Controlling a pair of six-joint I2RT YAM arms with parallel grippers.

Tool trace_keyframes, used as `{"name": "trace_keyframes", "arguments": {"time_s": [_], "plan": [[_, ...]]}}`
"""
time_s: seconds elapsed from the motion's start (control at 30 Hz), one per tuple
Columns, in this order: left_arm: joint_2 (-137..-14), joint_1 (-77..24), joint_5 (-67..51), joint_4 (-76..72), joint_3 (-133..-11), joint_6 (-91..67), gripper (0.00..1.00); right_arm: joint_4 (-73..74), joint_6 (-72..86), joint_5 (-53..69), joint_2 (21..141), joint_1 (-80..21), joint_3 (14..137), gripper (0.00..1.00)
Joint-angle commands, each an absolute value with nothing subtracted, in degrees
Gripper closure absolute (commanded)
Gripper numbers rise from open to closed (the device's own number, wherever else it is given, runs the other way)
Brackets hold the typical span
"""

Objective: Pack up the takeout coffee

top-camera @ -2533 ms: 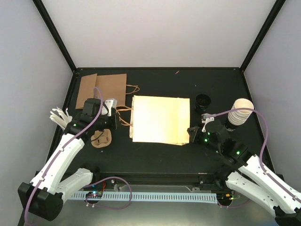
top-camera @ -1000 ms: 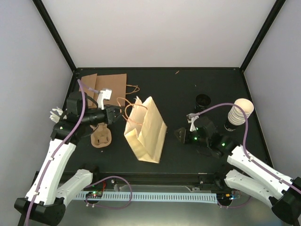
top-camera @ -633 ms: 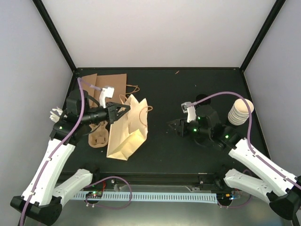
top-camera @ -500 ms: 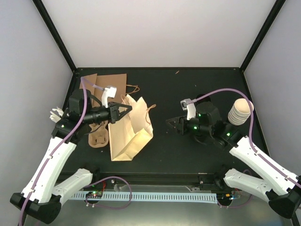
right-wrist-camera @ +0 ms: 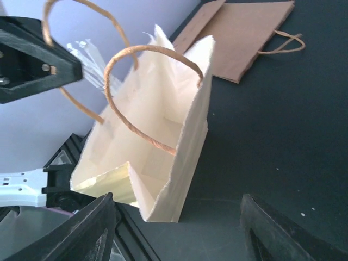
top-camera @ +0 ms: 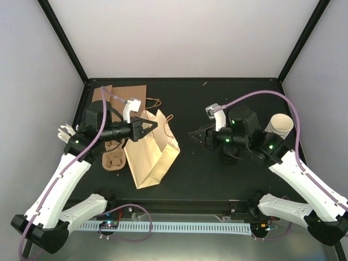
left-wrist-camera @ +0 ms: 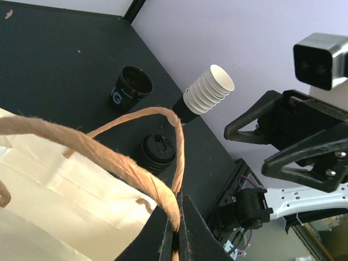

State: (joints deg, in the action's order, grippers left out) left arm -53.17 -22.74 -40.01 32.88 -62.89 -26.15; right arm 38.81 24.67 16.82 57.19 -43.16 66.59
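The takeout coffee is the black cup left of the nested stack (top-camera: pixel 280 126) of paper cups at the right edge, also in the left wrist view (left-wrist-camera: pixel 209 89). A cream paper bag (top-camera: pixel 152 157) hangs tilted, mouth open toward the right. My left gripper (top-camera: pixel 148 128) is shut on one of its loop handles (left-wrist-camera: pixel 109 157), pinched at the fingertips (left-wrist-camera: pixel 178 202). My right gripper (top-camera: pixel 198 136) hovers open right of the bag, holding nothing. In its wrist view the bag's open mouth (right-wrist-camera: pixel 157 125) lies ahead between the wide jaws (right-wrist-camera: pixel 176 201).
A flat brown bag (top-camera: pixel 128 98) lies at the back left, and a brown cup carrier (top-camera: pixel 114 160) sits left of the cream bag. The black cup (left-wrist-camera: pixel 133 87) and a stack of black lids (left-wrist-camera: pixel 157 154) stand near the paper cups. White utensils (top-camera: pixel 65 132) lie at the left edge.
The bag went from lying flat to hanging by its handle from the left gripper, its mouth now open. My right gripper has risen, moved back and left, and its jaws have widened.
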Motion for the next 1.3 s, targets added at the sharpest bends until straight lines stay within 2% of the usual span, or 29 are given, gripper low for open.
{"name": "trace_keyframes", "arguments": {"time_s": [0.0,0.13,0.33,0.6,0.9,0.97,1.0,1.07,1.1,1.27], "plan": [[-53.7,-24.2,-39.0,30.3,-64.9,-26.9,0.99,41.2,22.2,16.9,59.6,-45.5,70.8,0.34],[-54.1,-25.2,-38.5,30.2,-65.1,-26.9,0.98,44.3,22.2,12.0,63.4,-48.6,75.5,0.27],[-54.1,-25.9,-37.6,30.5,-65.1,-26.8,0.98,50.1,22.1,-4.0,72.3,-56.9,83.2,0.2],[-53.6,-26.3,-37.0,31.1,-65.6,-26.8,0.99,49.0,23.3,-10.1,79.6,-60.0,87.0,0.19],[-53.3,-26.3,-36.7,31.2,-65.8,-26.8,0.98,44.1,25.4,-16.3,84.4,-60.3,88.3,0.23],[-53.2,-26.3,-36.4,31.5,-66.0,-26.7,0.98,46.6,27.1,-22.1,85.6,-60.3,90.5,0.27],[-53.1,-26.2,-36.1,32.0,-66.1,-26.5,0.98,47.9,27.7,-24.7,85.9,-60.3,91.3,0.32],[-53.0,-26.3,-35.3,32.9,-66.4,-25.9,0.98,50.0,28.7,-28.6,85.8,-60.2,92.1,0.55],[-52.8,-26.3,-34.8,33.4,-66.5,-25.7,0.98,50.8,28.8,-29.6,85.6,-60.0,92.0,0.62],[-52.5,-26.3,-32.7,35.5,-67.1,-24.6,0.99,51.7,29.1,-29.2,82.8,-58.7,89.6,0.66]]}}
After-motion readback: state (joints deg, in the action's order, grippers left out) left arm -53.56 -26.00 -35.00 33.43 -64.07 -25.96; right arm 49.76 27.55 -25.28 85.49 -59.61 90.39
